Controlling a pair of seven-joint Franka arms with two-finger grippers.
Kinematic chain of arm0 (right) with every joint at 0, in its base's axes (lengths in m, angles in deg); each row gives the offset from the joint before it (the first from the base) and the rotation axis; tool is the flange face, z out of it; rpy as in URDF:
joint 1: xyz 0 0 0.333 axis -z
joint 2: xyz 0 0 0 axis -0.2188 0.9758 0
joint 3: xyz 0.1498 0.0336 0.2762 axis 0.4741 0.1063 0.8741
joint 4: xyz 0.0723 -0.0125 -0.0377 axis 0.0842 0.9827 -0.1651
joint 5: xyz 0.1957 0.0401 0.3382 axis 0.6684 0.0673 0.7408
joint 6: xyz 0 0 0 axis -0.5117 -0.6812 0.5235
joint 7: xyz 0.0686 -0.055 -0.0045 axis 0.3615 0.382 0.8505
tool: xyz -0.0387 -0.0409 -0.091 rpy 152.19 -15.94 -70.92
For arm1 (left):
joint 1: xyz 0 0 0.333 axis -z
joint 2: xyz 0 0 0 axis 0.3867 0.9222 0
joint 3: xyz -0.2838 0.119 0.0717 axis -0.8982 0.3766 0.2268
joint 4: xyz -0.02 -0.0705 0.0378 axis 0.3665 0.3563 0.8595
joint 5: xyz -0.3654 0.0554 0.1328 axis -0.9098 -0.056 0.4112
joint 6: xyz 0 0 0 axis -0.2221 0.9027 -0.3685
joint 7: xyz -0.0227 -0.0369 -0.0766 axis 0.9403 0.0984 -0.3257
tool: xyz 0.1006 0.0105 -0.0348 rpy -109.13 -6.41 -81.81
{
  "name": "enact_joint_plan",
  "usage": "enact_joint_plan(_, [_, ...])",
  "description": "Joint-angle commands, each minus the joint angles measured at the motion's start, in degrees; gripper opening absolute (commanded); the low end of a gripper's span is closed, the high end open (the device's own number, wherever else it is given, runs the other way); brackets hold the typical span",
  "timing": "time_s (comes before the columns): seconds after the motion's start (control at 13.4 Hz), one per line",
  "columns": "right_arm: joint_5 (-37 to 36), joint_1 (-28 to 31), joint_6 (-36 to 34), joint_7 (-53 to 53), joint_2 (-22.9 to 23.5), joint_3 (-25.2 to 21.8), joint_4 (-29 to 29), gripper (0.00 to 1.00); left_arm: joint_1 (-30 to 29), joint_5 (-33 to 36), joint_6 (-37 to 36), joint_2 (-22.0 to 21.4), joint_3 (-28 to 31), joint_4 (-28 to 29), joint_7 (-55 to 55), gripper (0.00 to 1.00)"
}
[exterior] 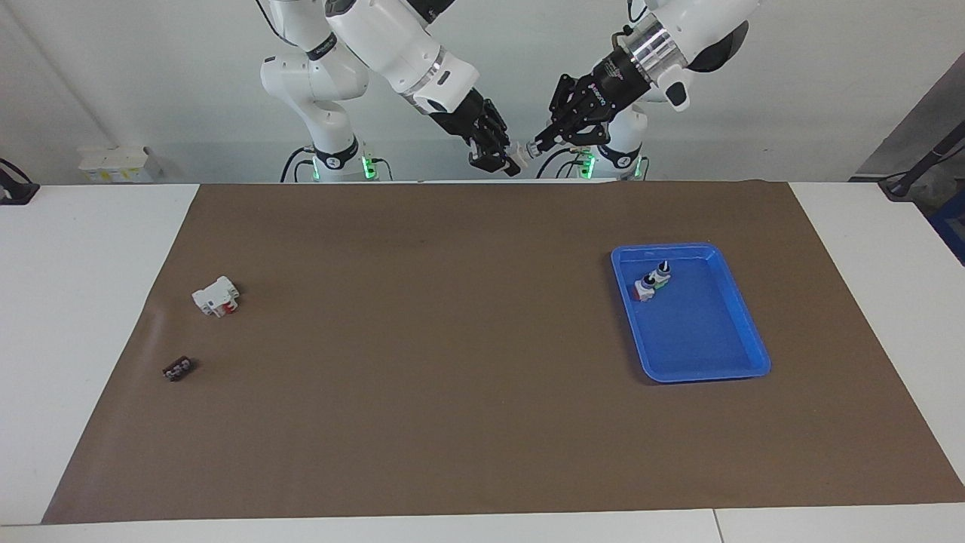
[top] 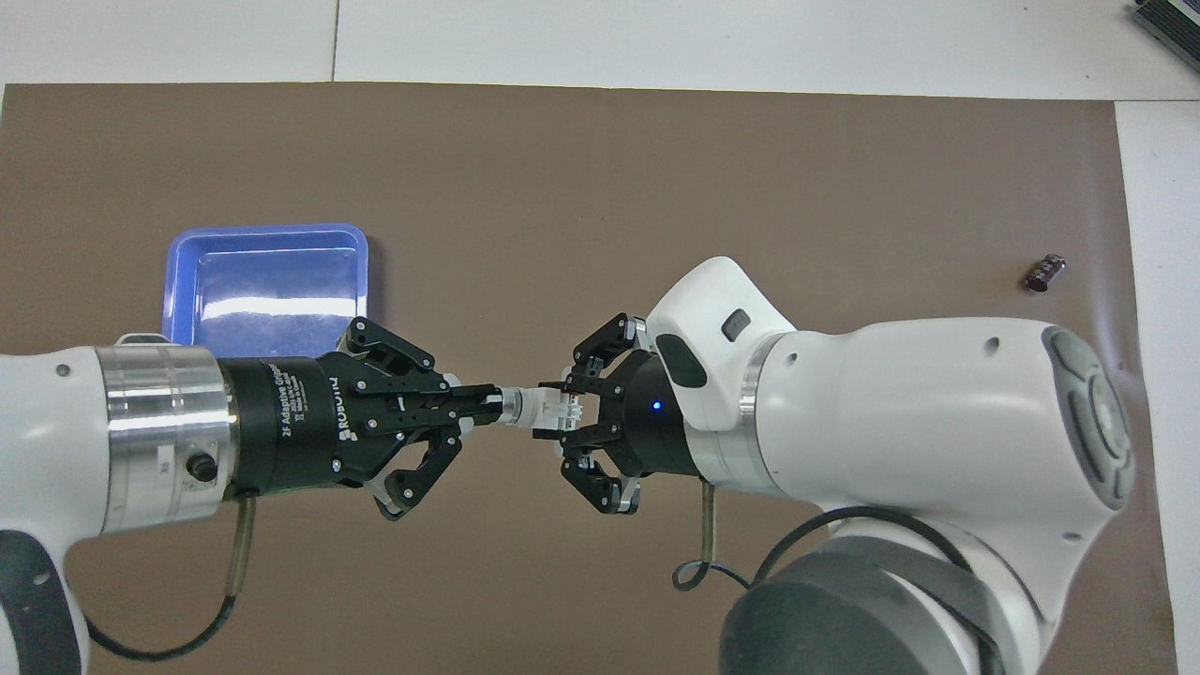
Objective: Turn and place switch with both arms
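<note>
The switch [top: 537,406] is a small white body with a silver collar and a black knob, held in the air between both grippers; its base is hidden. My left gripper [top: 486,403] is shut on the knob end. My right gripper [top: 560,412] is shut on the white body. In the facing view the switch [exterior: 522,151] hangs between the left gripper [exterior: 536,145] and the right gripper [exterior: 507,157], over the mat's edge nearest the robots, at mid-table.
A blue tray [exterior: 754,354] toward the left arm's end holds two small switches [exterior: 653,282]; it also shows in the overhead view [top: 187,246]. A white block with a red patch [exterior: 217,296] and a small black part [exterior: 178,369] lie toward the right arm's end.
</note>
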Motion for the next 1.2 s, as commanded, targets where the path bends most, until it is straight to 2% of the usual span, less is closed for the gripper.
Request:
enact_joint_plan(0.0, [0.7, -0.6, 0.3, -5.2, 0.1, 1.2, -0.1, 1.0, 0.0, 0.8, 3.8, 0.8, -1.2, -1.1, -3.2, 0.0])
enact_joint_plan(0.52, [0.6, 0.3, -0.3, -5.0, -0.2, -0.2, -0.1, 1.0, -1.8, 1.7, 3.6, 0.3, -1.1, -0.2, -1.9, 0.0])
enact_joint_plan(0.82, [0.6, 0.4, -1.5, -5.2, -2.3, -5.1, -0.3, 1.0, -2.0, 8.5, 3.6, -0.4, -1.1, 1.9, -1.1, 0.0])
enact_joint_plan(0.97, [0.1, 0.4, -1.9, -5.4, -3.2, -7.8, -0.3, 1.0, -3.5, 9.3, 3.6, -0.6, -1.1, 3.7, 1.4, 0.0])
enact_joint_plan(1.12, [-3.9, 1.3, -2.3, -5.4, -3.8, -9.0, 0.0, 1.0, -4.8, 12.8, 3.6, -0.6, -1.1, 6.3, 6.4, 0.0])
